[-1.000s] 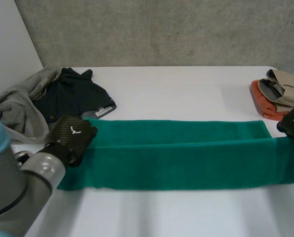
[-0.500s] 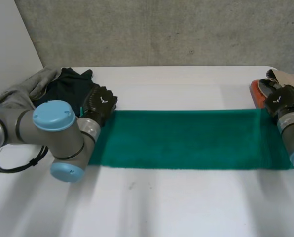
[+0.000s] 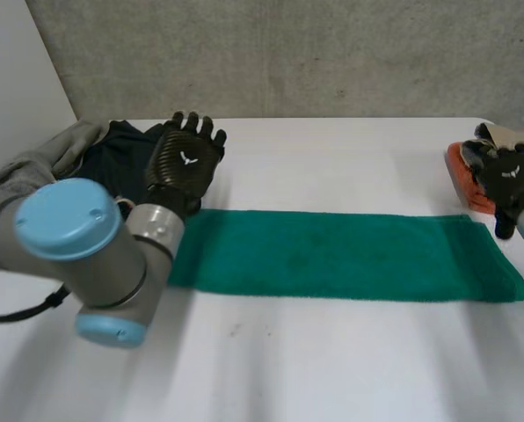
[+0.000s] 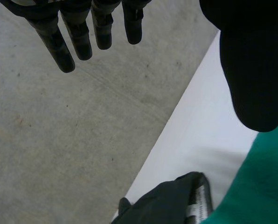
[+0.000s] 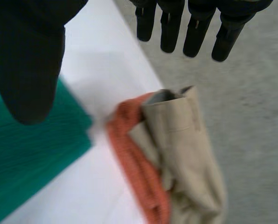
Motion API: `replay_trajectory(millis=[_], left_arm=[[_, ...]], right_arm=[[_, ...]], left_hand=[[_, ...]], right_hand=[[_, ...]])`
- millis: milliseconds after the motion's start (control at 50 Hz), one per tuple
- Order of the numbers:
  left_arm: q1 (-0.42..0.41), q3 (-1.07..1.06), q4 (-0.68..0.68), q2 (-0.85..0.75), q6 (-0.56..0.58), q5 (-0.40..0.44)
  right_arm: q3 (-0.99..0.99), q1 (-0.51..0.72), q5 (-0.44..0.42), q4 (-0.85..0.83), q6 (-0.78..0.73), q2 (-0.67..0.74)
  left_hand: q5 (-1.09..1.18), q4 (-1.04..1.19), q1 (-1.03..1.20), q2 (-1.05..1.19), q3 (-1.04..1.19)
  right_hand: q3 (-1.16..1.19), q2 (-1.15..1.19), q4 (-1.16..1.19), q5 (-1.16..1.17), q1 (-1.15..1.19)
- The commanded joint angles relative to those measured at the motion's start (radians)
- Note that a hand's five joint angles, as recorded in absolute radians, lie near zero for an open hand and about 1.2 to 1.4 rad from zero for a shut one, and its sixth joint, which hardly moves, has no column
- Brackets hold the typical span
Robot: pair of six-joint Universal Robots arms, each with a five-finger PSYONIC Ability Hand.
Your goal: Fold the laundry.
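A green towel (image 3: 332, 255) lies folded into a long narrow strip across the middle of the white table (image 3: 332, 369). My left hand (image 3: 185, 163) is raised above the strip's left end, fingers (image 4: 78, 37) straight and spread, holding nothing. Over the strip's right end hovers my right hand (image 3: 513, 176), also open, its fingers (image 5: 195, 32) straight and apart from the thumb (image 5: 27, 70). A corner of the green towel (image 5: 31, 154) lies under that thumb, and the green towel (image 4: 255, 186) edge also lies beneath the left thumb.
A heap of grey and dark navy clothes (image 3: 86, 171) lies at the table's left back; its navy piece (image 4: 171, 203) has a white label. Folded beige and orange items (image 3: 482, 163) are stacked at the right edge, the beige cloth (image 5: 190, 154) on the orange one (image 5: 139, 163). A concrete wall stands behind.
Both hands carried the towel's near edge over to the far edge, folding it into a narrower strip, then let go with fingers opening, and the left hand rose.
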Motion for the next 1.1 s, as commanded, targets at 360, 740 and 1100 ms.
replay_trajectory(millis=[360,740,1100], left_arm=[[0.002,-0.214,0.006,0.123,-0.201,0.009],[0.011,-0.278,0.006,0.235,-0.207,0.002],[0.004,-0.286,0.005,0.261,-0.207,0.002]], right_arm=[[0.164,-0.168,-0.141,-0.043,-0.023,0.107],[0.063,-0.258,0.066,-0.175,-0.314,-0.031],[0.11,0.618,-0.213,-0.349,-0.161,0.087]], left_hand=[[-0.05,-0.028,-0.015,-0.032,-0.037],[-0.05,-0.028,-0.015,-0.032,-0.037],[-0.05,-0.028,-0.015,-0.032,-0.037]], right_hand=[[0.47,0.472,0.47,0.463,0.475],[1.081,1.082,1.081,1.074,1.085],[1.081,1.082,1.081,1.074,1.085]])
